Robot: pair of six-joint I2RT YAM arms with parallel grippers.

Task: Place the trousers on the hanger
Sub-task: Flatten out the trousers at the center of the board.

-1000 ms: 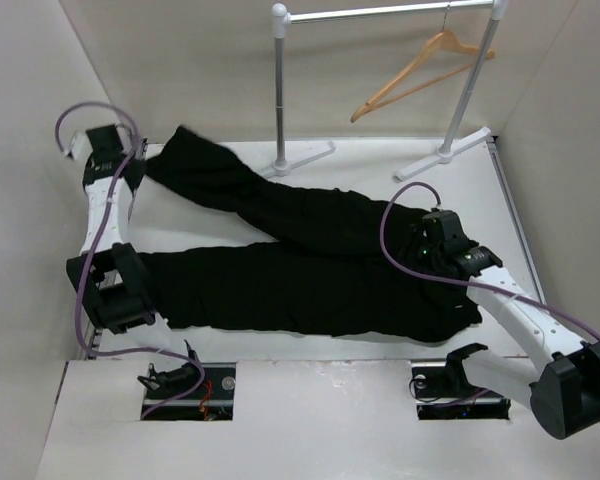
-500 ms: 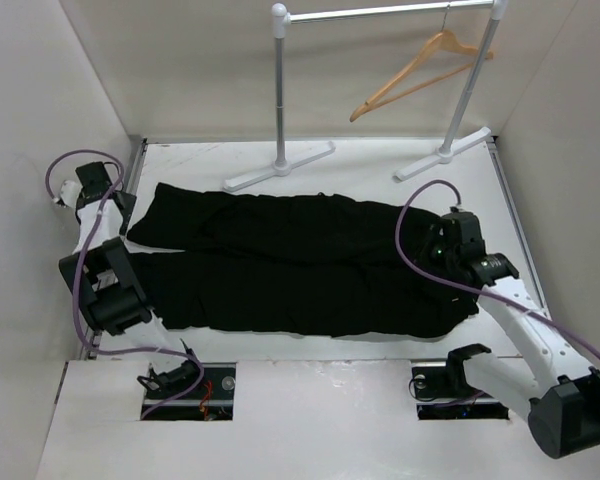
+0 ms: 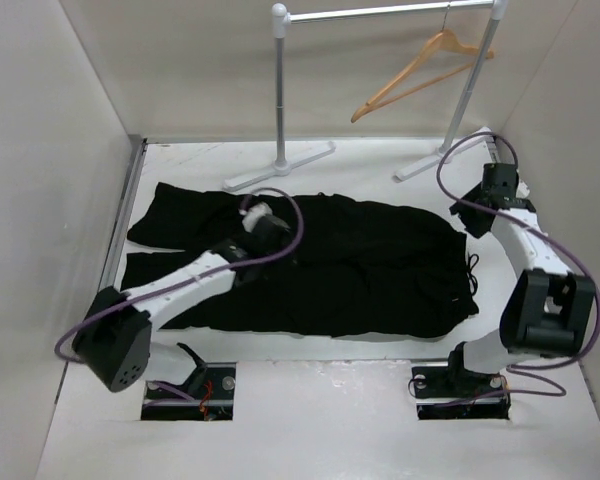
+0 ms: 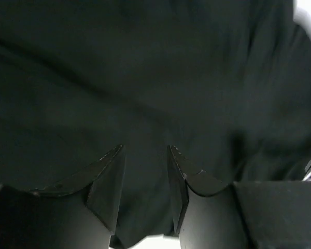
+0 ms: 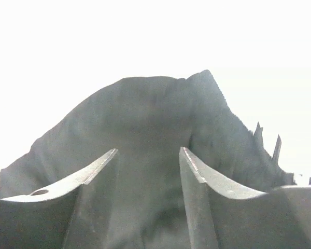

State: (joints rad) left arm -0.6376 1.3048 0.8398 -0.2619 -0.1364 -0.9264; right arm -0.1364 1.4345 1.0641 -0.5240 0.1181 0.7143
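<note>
Item 1, garment: the plain black soft fabric trousers lie flat on the white worktop. The 2 legs run side by side toward the left and the waist end sits at the right. No part of the garment touches the hanger.

Item 2, hanger: the light-brown wooden coat hanger hangs by its metal hook from the grey metal clothes rail at the far side, tilted with its left end lower. It is well apart from the trousers. The rail's 2 upright posts stand on flat feet on the worktop beyond the garment.

Item 3, left gripper: the arm reaches across the trouser legs, the gripper over the fabric left of the garment's middle. In the wrist view, its fingers are parted with nothing pinched, and black cloth fills the view just beyond the tips. Contact with the cloth cannot be determined.

Item 4, right gripper: the arm stands at the right side of the worktop, the gripper near the waist end. Its fingers are spread and released. The edge of the black fabric shows ahead of the tips against the white surface.
</note>
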